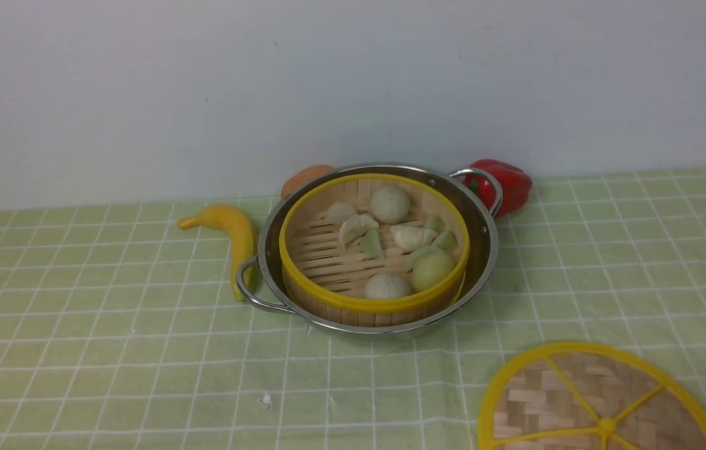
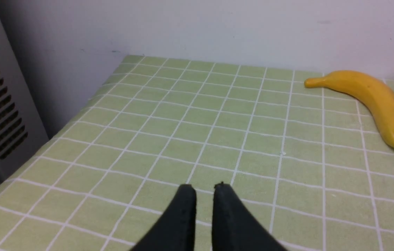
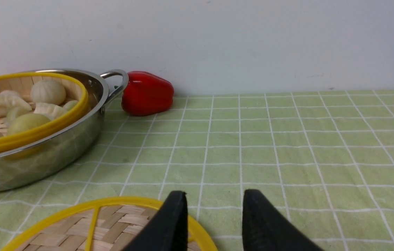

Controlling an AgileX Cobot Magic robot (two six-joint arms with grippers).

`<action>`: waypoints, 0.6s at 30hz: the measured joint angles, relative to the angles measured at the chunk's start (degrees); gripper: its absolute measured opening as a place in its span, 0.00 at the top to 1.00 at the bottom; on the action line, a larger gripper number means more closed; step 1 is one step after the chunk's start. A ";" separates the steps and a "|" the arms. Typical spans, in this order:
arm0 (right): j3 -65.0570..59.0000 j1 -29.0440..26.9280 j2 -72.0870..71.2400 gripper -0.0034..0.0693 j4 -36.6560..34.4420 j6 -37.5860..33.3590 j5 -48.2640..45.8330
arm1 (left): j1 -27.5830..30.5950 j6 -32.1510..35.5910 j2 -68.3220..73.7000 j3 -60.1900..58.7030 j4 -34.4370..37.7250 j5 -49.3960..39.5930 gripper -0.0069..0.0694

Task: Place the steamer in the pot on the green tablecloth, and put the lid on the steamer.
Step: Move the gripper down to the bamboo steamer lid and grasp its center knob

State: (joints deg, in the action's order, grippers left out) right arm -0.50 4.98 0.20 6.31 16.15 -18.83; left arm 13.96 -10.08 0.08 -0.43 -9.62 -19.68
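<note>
From my station the first half of the job reads as done: the steamer (image 1: 378, 305) sits down inside the pot (image 1: 484, 244), its yellow rim slightly tilted and closer to the pot's near-left wall than to the right, with buns and dumplings on its slatted floor. The pot stands on the green tablecloth (image 1: 109, 325) towards the back of the table, with a banana (image 1: 237, 237) just beside its left handle and a red pepper (image 1: 509, 184) behind its right one. What is left is the second half: the lid (image 1: 578, 400) lies flat on the cloth at the near right, well apart from the pot, and the steamer is uncovered. My right tool (image 3: 214, 198) hangs high over the lid's edge with its jaws parted and nothing between them; one finger overlaps the yellow rim in the wrist view, but it does not touch. My left tool (image 2: 204, 190) is over bare cloth far to the left, jaws nearly together with only a narrow slit, holding nothing. I judge the lid pick-up to be the step in hand.
</note>
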 joint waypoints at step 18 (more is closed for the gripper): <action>0.00 0.00 0.00 0.62 -2.93 4.18 12.85 | 0.00 0.05 0.00 0.00 0.00 0.00 0.78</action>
State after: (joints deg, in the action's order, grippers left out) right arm -0.50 4.98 0.20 3.38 20.32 -5.98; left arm 13.96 -10.03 0.08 -0.43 -9.62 -19.68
